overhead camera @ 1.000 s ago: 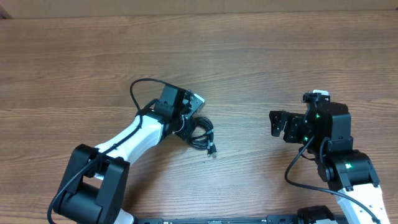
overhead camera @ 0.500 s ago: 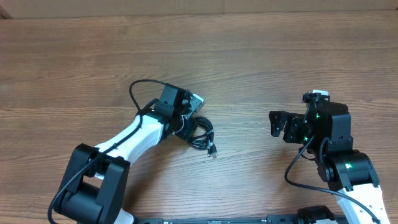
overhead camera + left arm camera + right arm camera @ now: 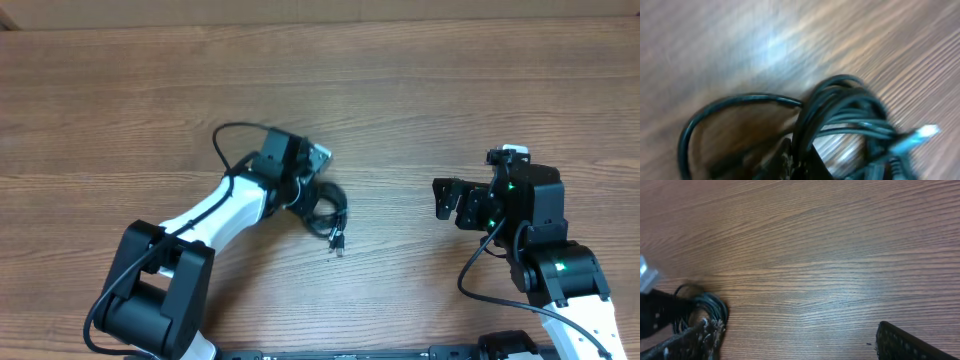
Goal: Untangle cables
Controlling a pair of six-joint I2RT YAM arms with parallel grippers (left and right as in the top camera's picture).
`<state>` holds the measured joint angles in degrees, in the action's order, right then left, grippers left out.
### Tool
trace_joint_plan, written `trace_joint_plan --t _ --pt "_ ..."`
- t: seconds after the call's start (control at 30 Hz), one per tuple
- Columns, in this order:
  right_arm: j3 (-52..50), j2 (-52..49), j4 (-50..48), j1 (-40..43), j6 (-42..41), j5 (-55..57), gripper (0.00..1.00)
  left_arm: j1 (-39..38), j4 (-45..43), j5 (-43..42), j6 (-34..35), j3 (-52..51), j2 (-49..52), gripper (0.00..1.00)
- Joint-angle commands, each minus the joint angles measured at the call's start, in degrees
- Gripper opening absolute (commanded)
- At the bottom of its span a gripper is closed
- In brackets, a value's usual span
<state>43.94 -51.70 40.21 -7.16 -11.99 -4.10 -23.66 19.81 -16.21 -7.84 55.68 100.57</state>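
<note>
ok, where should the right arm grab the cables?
Probably the plug end, coming from the right. It trails loose on the table from the cables, toward the robot, clear of the coil; the left gripper crowds the coil's far-left side. The right gripper is open, facing it.

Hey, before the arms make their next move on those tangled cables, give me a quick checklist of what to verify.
1. Left gripper at the cables: ok, right on the bundle.
2. Left grip closed on them: ok, fingers shut on the cables.
3. Right gripper open: ok, fingers wide apart.
4. Right gripper clear of the bundle: ok, off to its side.
5. Plug end free: ok, sticking out of the coil.
6. Cables separated: not ok, one coil.
</note>
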Motion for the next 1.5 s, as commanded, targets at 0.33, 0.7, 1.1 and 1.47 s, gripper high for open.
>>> trace_joint_plan --t 0.33,0.7,1.1,1.47 --pt "1.5 0.1 -1.4 0.2 -0.2 -7.8 0.99 -0.4 3.8 -24.2 7.3 18.5 -0.7 0.04" --pt "1.5 -8.2 -7.0 0.2 -0.2 -26.6 0.66 -3.0 3.7 -29.4 9.3 18.5 -0.7 0.04" --pt "1.5 -17.6 -8.4 0.2 -0.3 -26.6 0.45 -4.2 3.7 -28.2 9.4 18.5 -0.7 0.04" --pt "1.4 -18.9 -6.7 0.2 -11.0 -14.2 0.50 -4.2 3.1 -32.3 9.4 18.5 -0.7 0.04"
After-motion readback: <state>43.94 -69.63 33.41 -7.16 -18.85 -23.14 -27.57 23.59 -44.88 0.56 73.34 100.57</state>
